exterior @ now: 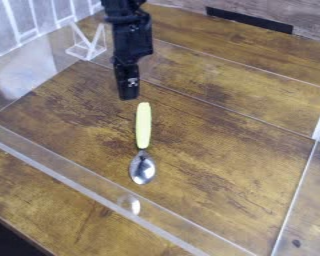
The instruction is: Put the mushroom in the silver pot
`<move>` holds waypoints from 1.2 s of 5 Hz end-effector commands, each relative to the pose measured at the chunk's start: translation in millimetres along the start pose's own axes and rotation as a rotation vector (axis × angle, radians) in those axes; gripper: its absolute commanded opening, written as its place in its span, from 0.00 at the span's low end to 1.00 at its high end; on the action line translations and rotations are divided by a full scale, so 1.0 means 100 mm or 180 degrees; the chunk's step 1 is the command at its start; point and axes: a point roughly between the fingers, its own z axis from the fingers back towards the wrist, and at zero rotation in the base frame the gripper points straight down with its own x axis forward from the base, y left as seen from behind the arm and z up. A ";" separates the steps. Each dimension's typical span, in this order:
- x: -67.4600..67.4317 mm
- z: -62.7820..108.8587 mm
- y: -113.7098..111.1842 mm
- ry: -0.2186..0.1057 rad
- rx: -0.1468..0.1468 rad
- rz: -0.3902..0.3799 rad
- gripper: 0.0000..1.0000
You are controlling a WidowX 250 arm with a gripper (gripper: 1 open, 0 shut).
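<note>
- I see neither the mushroom nor the silver pot anywhere in this view, so I cannot say how either looks or where either stands; both must lie outside the frame or be hidden from it.
- The one loose thing I can see is a spoon (141, 140) with a yellow handle and a silver bowl. It lies flat on the wooden worktop (230, 150), handle pointing away from the camera and bowl toward it.
- My claw (127, 94) hangs just above the far tip of the spoon's handle, pointing straight down at the wood. I cannot tell whether it touches the handle tip or clears it.
- My claw is pinched fully together, with no gap between the tips and nothing held in them.
- A clear plastic wall (69, 170) runs round the worktop, close to the spoon's bowl on the near side.
- As I judge it, I am at the searching or approaching step, with the grasp not yet made; nothing of the task is visibly done.
- The next move calls for finding the mushroom first, then spreading my tips wide before coming down over it. The spoon is no part of the job, so I should avoid nudging it as I pass.
</note>
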 end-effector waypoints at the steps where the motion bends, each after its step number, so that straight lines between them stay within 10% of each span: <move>1: 0.15 0.31 -0.16 -0.0079 0.0240 0.0204 0.00; 4: 0.44 0.40 -0.80 0.0026 0.0163 0.0375 0.00; 6: 0.47 0.22 -0.92 0.0147 -0.0086 0.0475 0.00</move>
